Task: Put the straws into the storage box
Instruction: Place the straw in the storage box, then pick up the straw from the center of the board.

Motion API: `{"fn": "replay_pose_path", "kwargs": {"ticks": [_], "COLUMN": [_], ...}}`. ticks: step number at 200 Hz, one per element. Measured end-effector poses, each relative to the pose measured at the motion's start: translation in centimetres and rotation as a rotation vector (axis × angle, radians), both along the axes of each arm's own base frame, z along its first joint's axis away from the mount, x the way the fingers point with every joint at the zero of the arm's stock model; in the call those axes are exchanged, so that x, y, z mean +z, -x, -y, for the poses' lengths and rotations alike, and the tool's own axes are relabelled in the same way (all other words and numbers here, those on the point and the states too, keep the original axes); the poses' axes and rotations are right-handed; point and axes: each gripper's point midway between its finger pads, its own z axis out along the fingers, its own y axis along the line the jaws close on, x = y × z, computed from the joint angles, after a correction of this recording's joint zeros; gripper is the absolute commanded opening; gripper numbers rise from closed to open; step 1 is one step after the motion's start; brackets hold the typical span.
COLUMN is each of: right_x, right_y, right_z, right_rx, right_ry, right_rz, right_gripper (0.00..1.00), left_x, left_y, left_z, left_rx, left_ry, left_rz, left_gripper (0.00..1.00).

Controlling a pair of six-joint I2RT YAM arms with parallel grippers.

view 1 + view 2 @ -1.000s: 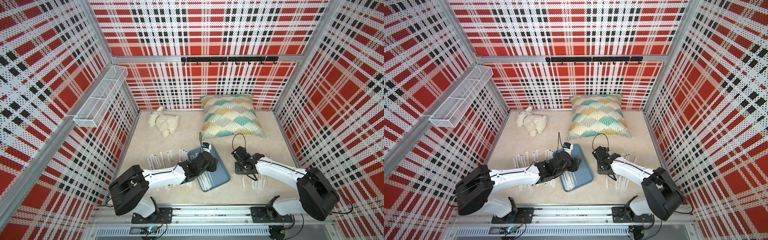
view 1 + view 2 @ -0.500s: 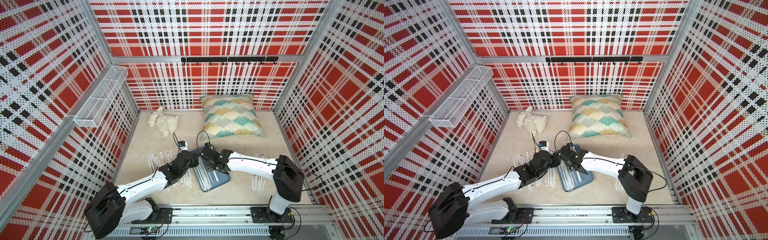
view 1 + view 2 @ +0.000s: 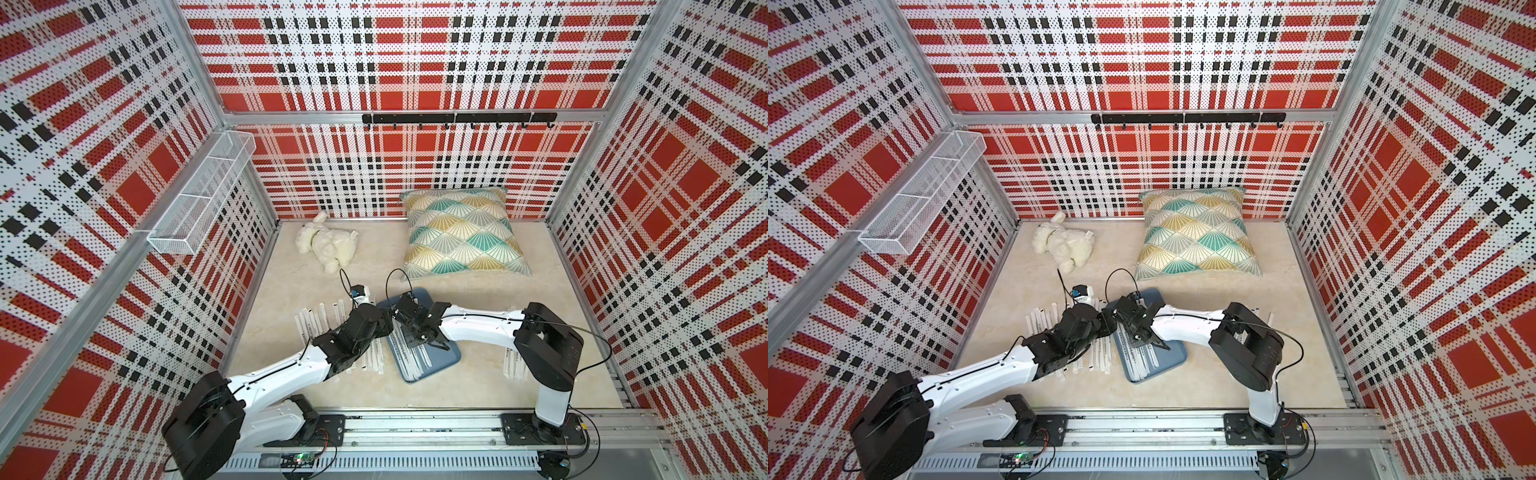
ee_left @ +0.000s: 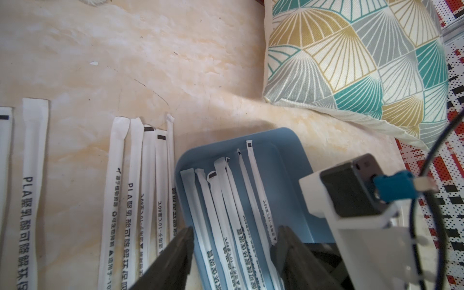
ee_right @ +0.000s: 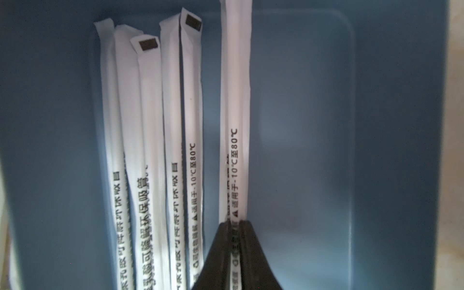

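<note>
Pointing along the blue tray (image 5: pixel 326 125), one wrapped straw (image 5: pixel 234 113) is pinched in the right gripper (image 5: pixel 236 226) beside the straws (image 5: pixel 148 113) already inside, while the left gripper (image 4: pixel 235 231) hovers half-open and empty so close that a bump at release could flick it over the rim.

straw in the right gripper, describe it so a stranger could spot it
Find the blue tray near the patterned pillow. There the right gripper pinches one straw, set apart from the bunched straws lying in the tray.
</note>
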Motion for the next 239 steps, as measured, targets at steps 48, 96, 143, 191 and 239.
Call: {"fn": "replay_pose_path", "kwargs": {"ticks": [48,96,143,191,239], "right_x": [-0.1,2.0,7.2,2.2,-0.5], "right_y": [-0.1,0.0,-1.7,1.5,2.9], "right_z": [0.1,1.5,11.7,25.9,27.9], "right_rx": [0.005,-0.01,-0.294,-0.666,-0.718], "right_ry": [0.01,0.016,-0.138,-0.009,0.039], "right_rz": [0.006,0.012,0.071,-0.012,-0.067], "right_gripper": [0.23,0.26,0.26,0.28,0.27], "left_x": [0.0,0.2,2.6,1.4,-1.6], "left_y": [0.0,-0.1,-0.1,2.4,4.0], "left_z": [0.0,0.1,4.0,13.6,17.4], "left_rx": [0.0,-0.002,-0.085,-0.323,-0.444], "left_ry": [0.0,-0.001,-0.035,-0.074,-0.107], "left_rz": [0.0,0.003,0.067,0.054,-0.008], "left_gripper": [0.58,0.58,0.6,0.61,0.61]}}
